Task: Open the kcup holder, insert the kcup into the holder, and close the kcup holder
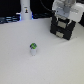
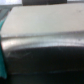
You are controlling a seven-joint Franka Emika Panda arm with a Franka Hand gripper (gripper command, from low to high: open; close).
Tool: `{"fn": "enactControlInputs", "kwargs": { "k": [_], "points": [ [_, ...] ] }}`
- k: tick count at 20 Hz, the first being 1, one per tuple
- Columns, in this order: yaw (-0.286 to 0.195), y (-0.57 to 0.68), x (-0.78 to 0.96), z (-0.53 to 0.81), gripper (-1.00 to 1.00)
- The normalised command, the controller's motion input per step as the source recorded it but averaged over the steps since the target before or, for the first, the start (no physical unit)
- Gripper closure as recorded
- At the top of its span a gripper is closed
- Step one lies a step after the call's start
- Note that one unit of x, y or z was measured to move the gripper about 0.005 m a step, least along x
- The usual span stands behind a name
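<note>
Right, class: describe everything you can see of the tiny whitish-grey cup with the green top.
The tiny whitish-grey cup with the green top stands upright on the pale table, alone near the middle of the exterior view. Its body looks like light plastic; details are blurred. Nothing touches it: the black boxy holder and the arm sit apart, toward that view's upper right.
</note>
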Motion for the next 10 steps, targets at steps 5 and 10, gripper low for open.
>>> {"fn": "enactControlInputs", "kwargs": {
  "k": [5, 10],
  "points": [
    [-0.065, -0.14, 0.66, 0.17, 1.00],
    [-0.084, -0.16, 0.86, 0.19, 1.00]
  ]
}}
